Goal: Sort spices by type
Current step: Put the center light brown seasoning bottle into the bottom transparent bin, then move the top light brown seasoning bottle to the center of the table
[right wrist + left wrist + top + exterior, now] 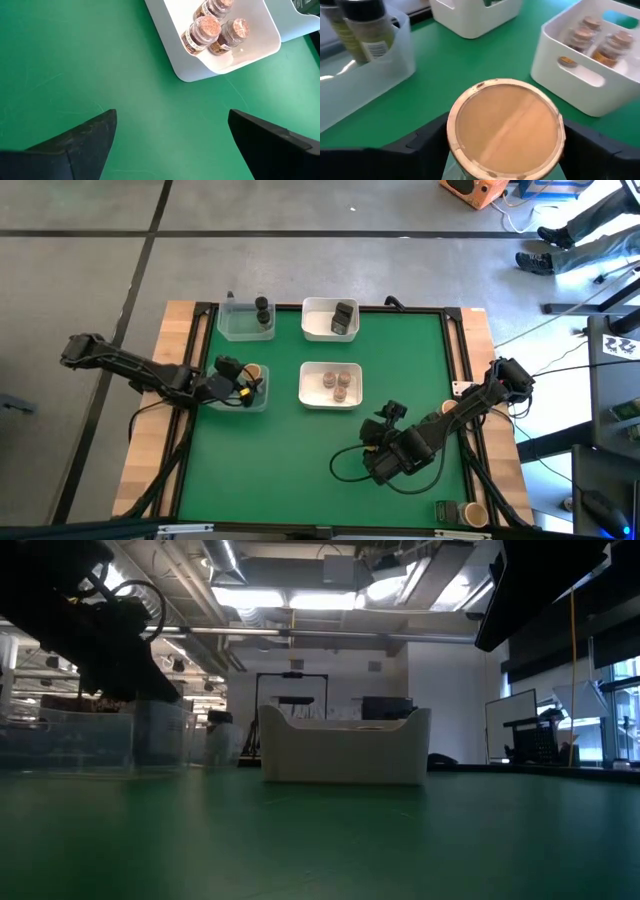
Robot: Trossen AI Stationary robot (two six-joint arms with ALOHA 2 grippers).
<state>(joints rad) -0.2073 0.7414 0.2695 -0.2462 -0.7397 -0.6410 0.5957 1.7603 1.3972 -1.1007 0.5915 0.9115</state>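
Left gripper (240, 384) straddling tan-topped jar (505, 127) over clear tub (256, 398), apparently releasing; right gripper (170, 132) open, idle.

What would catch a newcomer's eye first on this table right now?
Probably the left gripper at the clear tub on the table's left edge, its fingers either side of a wide tan-topped jar. Next, the white tray in the middle holding small cork-topped jars, with the right gripper open over bare green mat just beside it. Two more containers sit at the back: a clear tub with black cylinders and a white tray with a dark tin.
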